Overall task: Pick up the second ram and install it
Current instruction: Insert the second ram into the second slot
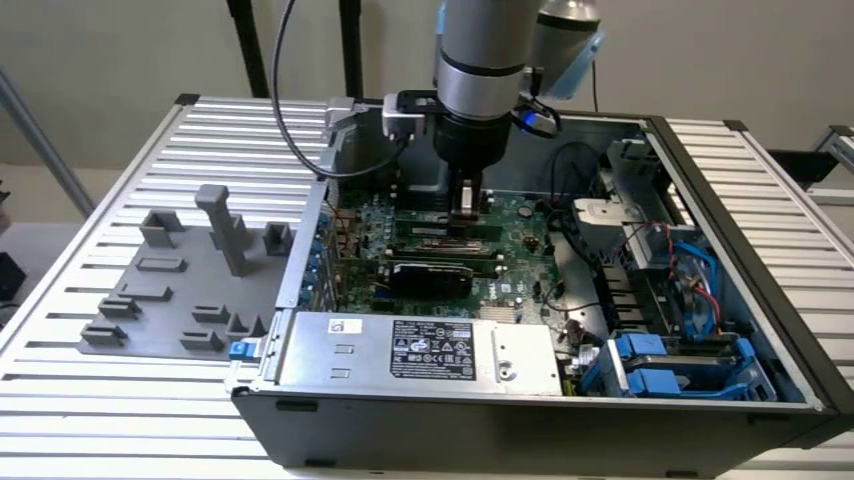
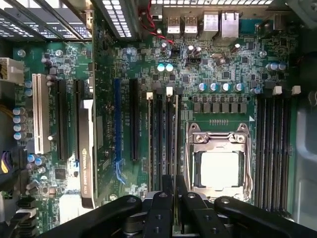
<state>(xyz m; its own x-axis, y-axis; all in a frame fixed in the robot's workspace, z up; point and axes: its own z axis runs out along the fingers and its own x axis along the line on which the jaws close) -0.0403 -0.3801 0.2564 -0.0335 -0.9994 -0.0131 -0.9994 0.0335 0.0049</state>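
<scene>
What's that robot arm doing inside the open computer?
A single robot arm reaches down into an open computer case on a slatted table. Its gripper sits just above the motherboard, over the memory slots beside the silver processor, and appears to hold a thin ram stick on edge there. A grey fixture lies on the table, on the exterior view's left.

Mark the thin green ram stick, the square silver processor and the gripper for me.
Thin green ram stick [image 2: 174,144]: wrist view, its long top edge.
Square silver processor [image 2: 219,169]: wrist view, centre of its bright lid.
Gripper [image 2: 174,191]: wrist view, midway between its fingertips.
</scene>
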